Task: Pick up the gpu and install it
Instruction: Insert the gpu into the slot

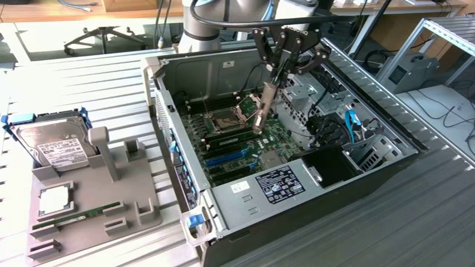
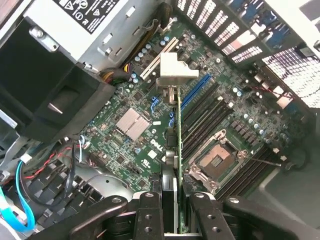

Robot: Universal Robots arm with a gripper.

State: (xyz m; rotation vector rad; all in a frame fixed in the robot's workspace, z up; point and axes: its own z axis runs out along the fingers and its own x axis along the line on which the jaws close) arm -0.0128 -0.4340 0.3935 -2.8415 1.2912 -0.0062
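My gripper [image 1: 277,75] hangs above the open computer case [image 1: 386,167], shut on the gpu [image 1: 261,108]. The card hangs edge-on and slightly tilted above the green motherboard [image 1: 267,139], near the CPU socket [image 1: 222,119]. In the wrist view, between my fingers [image 2: 150,212], the gpu [image 2: 179,150] shows as a thin green board edge running away from the gripper [image 2: 175,215]. Its silver end bracket [image 2: 175,75] is at the far end, over the blue expansion slot [image 2: 197,90]. The card is still clear of the board.
A grey fixture [image 1: 111,189] at the exterior view's left holds a silver hard drive [image 1: 55,147] and a thin RAM stick [image 1: 78,216]. Inside the case are the power supply [image 1: 278,183], blue slots [image 1: 226,158], cables [image 1: 349,125] and a drive cage.
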